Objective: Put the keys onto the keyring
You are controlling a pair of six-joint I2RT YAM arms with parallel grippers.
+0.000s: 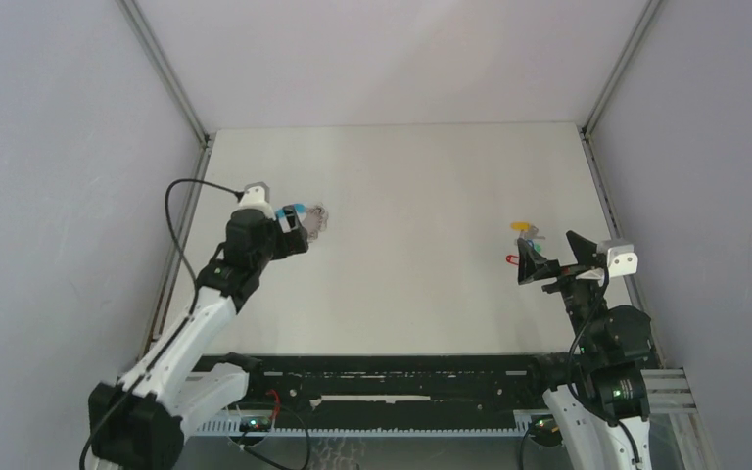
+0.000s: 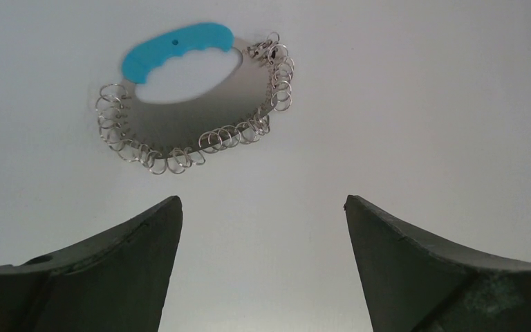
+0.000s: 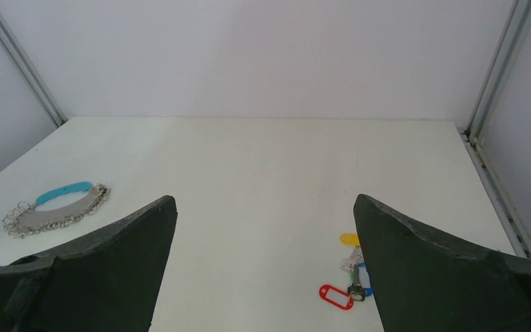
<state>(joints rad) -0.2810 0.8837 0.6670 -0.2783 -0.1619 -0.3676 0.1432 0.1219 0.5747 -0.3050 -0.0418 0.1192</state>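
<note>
Stretching across the overhead view, the white counter is carrying both task things well apart: the keyring on the left side, the keys on the right. From above, both are showing only as small blurs partly hidden by the hands.

The left hand is hovering at the keyring's near edge. Its own camera is showing its fingers spread wide, with nothing between them and nothing touching them. The right hand is hanging over the keys, its jaws also standing fully wide and gripping nothing.

The left wrist view is giving the keyring in detail: it is lying flat ahead of the fingertips, its long axis running from lower left to upper right. The blue curved segment is sitting along the far edge, and small silver rings are fringing the near edge. The right wrist view is catching the same keyring far off to the left.

Only the right wrist view is separating the keys. They are lying in a loose cluster just inside the right finger, with a yellow tag at the far end and a red tag at the near end. The blue piece is being partly hidden by that finger.
</note>
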